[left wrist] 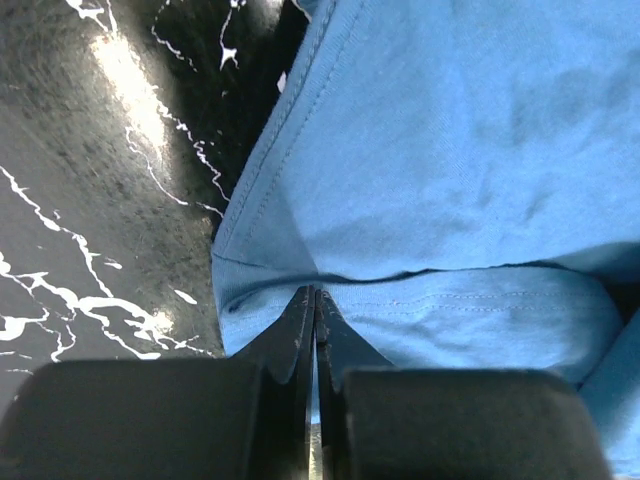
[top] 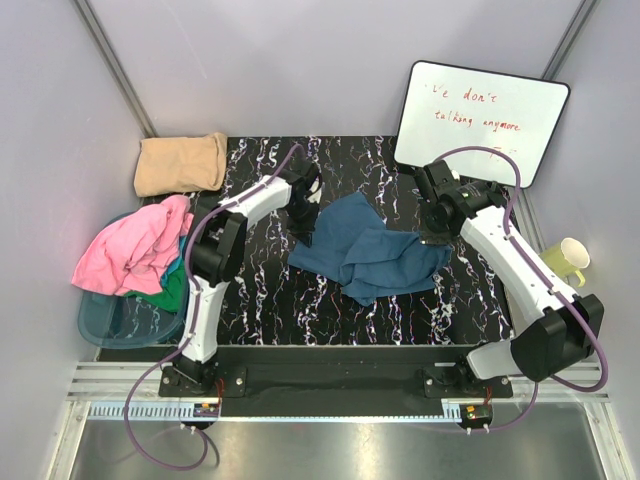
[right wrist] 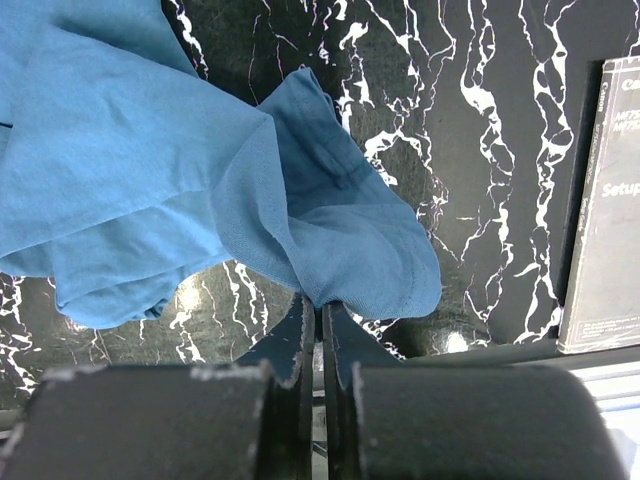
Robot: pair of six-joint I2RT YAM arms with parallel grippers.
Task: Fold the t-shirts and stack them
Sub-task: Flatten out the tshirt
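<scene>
Both arms reach forward over the black marbled bench [top: 260,300], elbows raised. The left end effector [left wrist: 314,300] is pinched shut on a hem of the dark teal-blue t-shirt [top: 365,255], and the right end effector [right wrist: 318,310] is closed tight on a corner at its right side. The shirt lies crumpled mid-bench between them. At the left edge a teal tub [top: 105,325] holds a pink t-shirt [top: 130,250] and a green t-shirt [top: 172,288], and a folded tan t-shirt [top: 180,163] lies beyond it.
</scene>
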